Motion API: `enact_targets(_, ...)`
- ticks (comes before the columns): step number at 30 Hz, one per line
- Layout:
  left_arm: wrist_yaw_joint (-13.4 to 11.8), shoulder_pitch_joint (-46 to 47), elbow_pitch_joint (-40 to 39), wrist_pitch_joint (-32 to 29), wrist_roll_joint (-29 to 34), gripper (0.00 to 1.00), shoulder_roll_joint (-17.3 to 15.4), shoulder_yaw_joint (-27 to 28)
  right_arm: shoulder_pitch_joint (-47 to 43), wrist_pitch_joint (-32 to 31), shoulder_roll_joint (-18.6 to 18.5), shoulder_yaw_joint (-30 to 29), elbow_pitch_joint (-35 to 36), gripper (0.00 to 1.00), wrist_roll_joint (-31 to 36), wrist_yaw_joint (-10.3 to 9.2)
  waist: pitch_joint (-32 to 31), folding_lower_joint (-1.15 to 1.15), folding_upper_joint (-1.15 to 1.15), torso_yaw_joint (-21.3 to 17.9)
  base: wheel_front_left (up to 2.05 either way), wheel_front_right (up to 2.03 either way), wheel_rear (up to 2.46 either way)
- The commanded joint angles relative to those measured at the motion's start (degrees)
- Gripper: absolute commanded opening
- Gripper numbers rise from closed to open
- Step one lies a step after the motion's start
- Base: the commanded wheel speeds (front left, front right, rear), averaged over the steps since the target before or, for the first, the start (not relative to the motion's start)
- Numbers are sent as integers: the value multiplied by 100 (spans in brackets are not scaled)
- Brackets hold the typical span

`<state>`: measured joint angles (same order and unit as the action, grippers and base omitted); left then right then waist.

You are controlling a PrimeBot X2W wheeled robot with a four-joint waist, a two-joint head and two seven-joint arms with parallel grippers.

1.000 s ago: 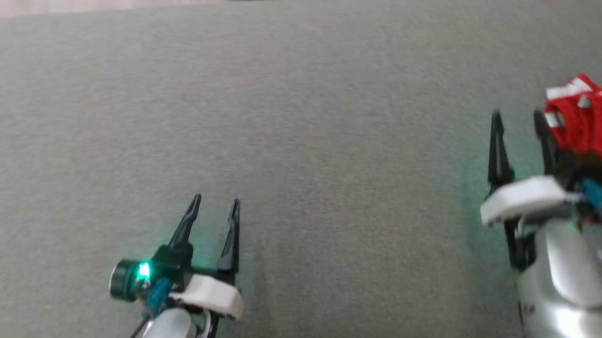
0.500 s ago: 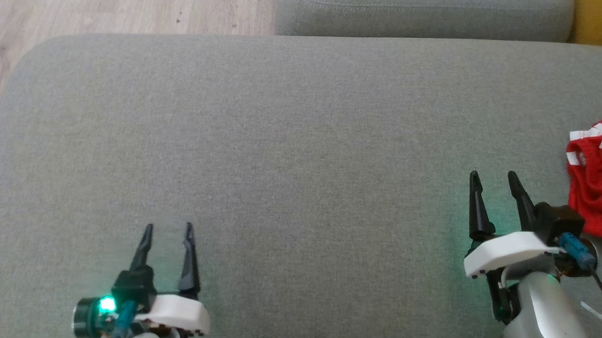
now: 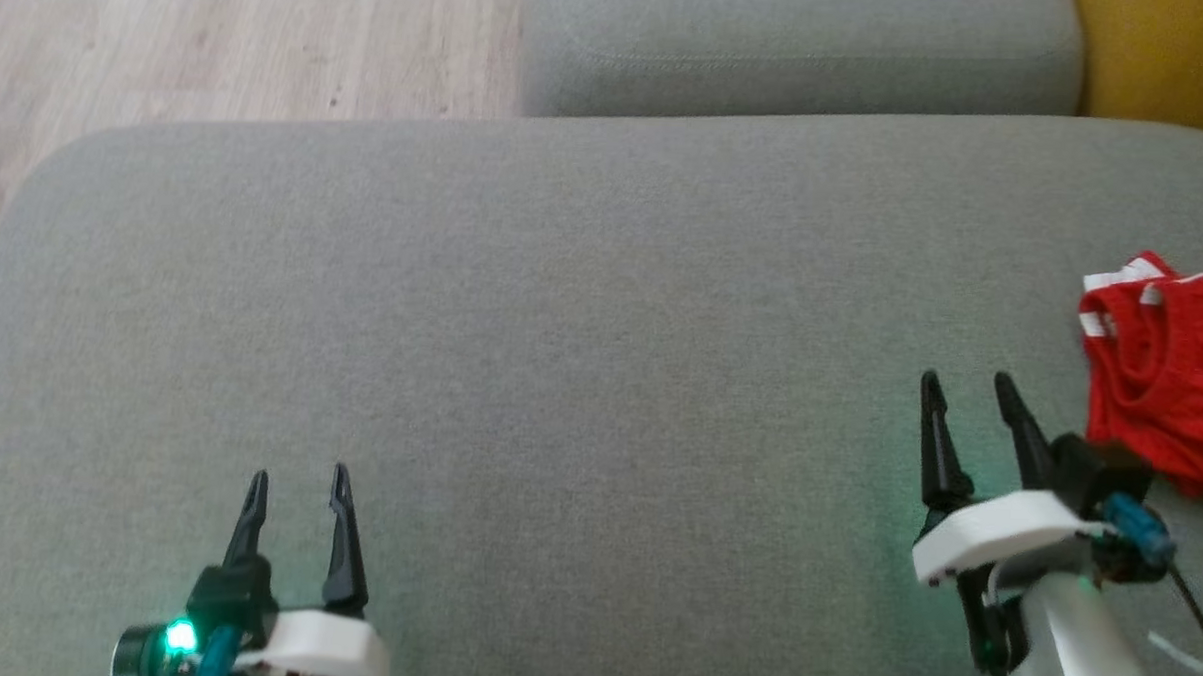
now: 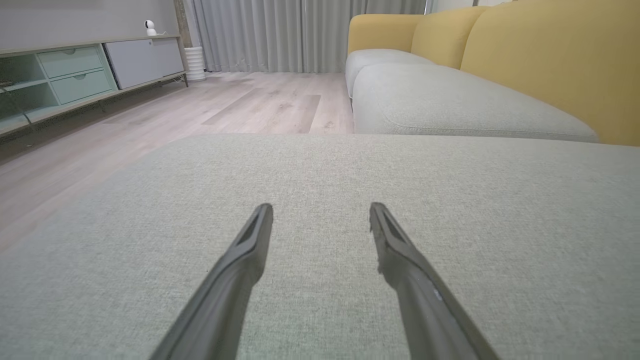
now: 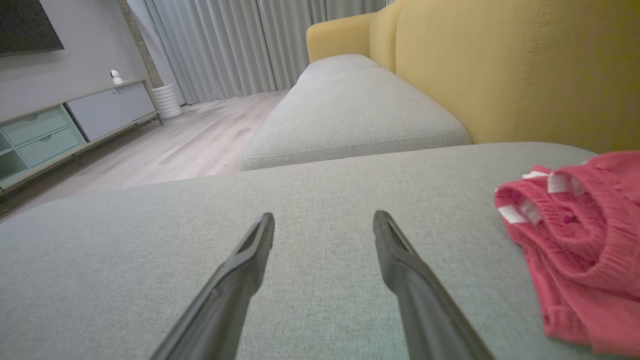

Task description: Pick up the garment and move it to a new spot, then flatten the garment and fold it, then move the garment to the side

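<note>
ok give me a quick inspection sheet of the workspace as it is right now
surface: grey cushion, flat and smooth
job's things: red garment, white-striped, folded up at the cushion's right side, cut off by the head view's edge
clutter: nothing seen
tools: left tool open, holding nothing; right tool open, holding nothing, garment to its right, apart from its fingers
cables: blue-plugged cable at the right wrist
surroundings: wood floor, yellow sofa back, grey curtains, low cabinet
</note>
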<state>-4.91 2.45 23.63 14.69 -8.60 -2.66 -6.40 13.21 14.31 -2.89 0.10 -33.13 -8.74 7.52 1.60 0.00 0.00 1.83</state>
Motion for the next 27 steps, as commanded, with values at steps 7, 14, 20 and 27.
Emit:
enact_targets(7, 125, -6, -249, 31, -109, 100, -21, 309, -18, 69, 1, 278, 288, 100, -116, -3, -144, 0, 0, -133, 0, 0, 0)
enact_targets(14, 185, -27, -274, 31, -178, 100, -21, 355, -56, 69, 1, 314, 333, 100, -154, -3, -195, 0, 0, -138, 0, 0, 0)
enact_targets(20, 215, -258, 201, -6, -182, 0, 7, 96, -304, -23, 24, 162, -195, 0, -142, 0, -198, 1, 0, -142, 0, 0, 0)
enact_targets(27, 273, -201, 164, -146, -634, 0, 5, 187, -305, -161, 23, 92, -102, 0, -595, 0, -195, 1, 0, -145, 0, 0, 0)
